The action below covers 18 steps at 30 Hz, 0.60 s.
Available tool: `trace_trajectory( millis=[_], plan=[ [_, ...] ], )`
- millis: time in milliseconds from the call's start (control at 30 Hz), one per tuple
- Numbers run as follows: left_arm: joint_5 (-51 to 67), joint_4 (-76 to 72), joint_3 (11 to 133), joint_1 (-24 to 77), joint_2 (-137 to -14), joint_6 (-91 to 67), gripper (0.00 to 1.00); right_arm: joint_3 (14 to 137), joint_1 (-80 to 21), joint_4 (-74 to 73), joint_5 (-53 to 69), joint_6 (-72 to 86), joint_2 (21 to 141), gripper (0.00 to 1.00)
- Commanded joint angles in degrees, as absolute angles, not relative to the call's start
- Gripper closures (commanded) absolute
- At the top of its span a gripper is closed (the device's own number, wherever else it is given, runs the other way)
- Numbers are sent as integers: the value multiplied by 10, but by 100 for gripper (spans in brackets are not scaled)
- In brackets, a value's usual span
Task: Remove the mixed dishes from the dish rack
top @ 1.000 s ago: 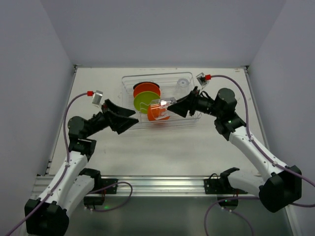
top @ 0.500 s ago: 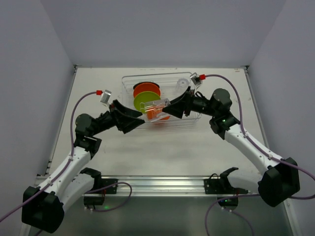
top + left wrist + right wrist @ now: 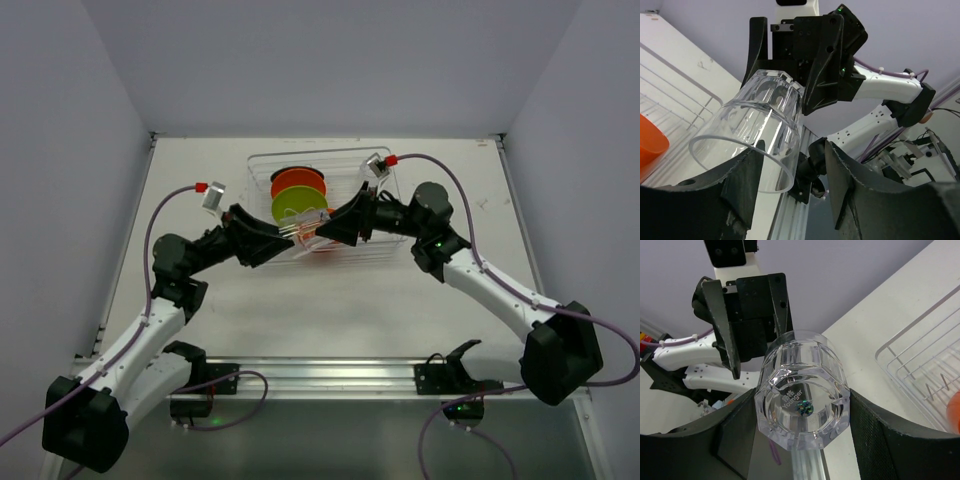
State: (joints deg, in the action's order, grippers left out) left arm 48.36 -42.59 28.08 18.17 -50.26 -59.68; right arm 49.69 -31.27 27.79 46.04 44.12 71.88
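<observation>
Clamping a clear glass cup [image 3: 306, 228] by its base over the dish rack's [image 3: 262, 162] near side, the right gripper [image 3: 320, 229] faces the left gripper [image 3: 790, 176], whose fingers are closing at the cup's mouth, with an orange plate [image 3: 297, 181] and a green plate [image 3: 296, 206] upright just behind

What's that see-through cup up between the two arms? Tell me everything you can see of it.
The clear glass cup is empty, with a round open rim and a thick faceted base bearing lettering. It lies sideways in the air by the dish rack, its base clamped in the right hand, its rim between the fingers of the open left hand.
</observation>
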Motion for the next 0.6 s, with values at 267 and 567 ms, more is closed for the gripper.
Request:
trace_trajectory(
  millis=[267,567],
  plan=[
    [483,-469,278,195,-496,-617,81,523,-327,342,456,456,723,100],
    [484,-469,282,196,-487,-623,100,522,-330,347,459,460,729,100]
  ],
)
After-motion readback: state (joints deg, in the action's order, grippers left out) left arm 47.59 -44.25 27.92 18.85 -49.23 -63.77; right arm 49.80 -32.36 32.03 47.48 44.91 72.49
